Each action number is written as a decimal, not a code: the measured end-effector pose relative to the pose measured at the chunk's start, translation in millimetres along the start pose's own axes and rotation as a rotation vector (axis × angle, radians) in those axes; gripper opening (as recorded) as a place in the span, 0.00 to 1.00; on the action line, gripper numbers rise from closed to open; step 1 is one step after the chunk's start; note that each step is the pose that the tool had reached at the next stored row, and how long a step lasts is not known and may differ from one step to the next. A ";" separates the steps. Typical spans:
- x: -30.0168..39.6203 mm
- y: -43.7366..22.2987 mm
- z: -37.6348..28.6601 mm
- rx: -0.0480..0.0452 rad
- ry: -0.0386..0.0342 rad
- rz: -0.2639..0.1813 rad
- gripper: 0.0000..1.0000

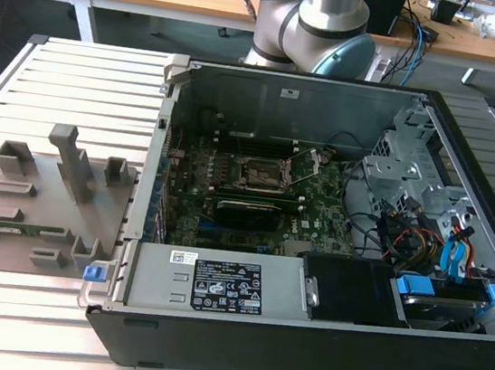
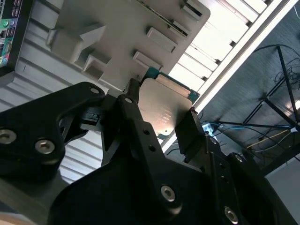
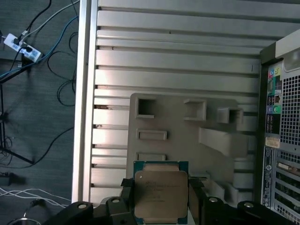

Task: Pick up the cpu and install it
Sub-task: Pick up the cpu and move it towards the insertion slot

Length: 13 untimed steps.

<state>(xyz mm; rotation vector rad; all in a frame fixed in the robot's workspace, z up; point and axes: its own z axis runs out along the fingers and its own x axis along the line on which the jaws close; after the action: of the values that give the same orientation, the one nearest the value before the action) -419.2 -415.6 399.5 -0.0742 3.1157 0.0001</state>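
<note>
In the exterior view, the open computer case lies on the slatted desk with its dark socket exposed. The grey fixture plate sits just beside it on the exterior view's left.

In the second wrist view, the end effector grips the cpu by two opposite edges, with its black fingers pressed against it.

In the first wrist view, the cpu hangs over the plate's edge, seemingly clear of it.

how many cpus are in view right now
1. The cpu is held between the fingers of the gripper, above the grey fixture plate. The socket in the computer case looks empty; another cpu could be hidden elsewhere.
</note>
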 end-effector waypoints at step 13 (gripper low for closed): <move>-19.9 -0.2 -8.4 0.0029 0.0000 0.000 0.55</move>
<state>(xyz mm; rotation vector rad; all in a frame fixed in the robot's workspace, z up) -399.6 -414.9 408.4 -0.0743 3.1157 -0.0044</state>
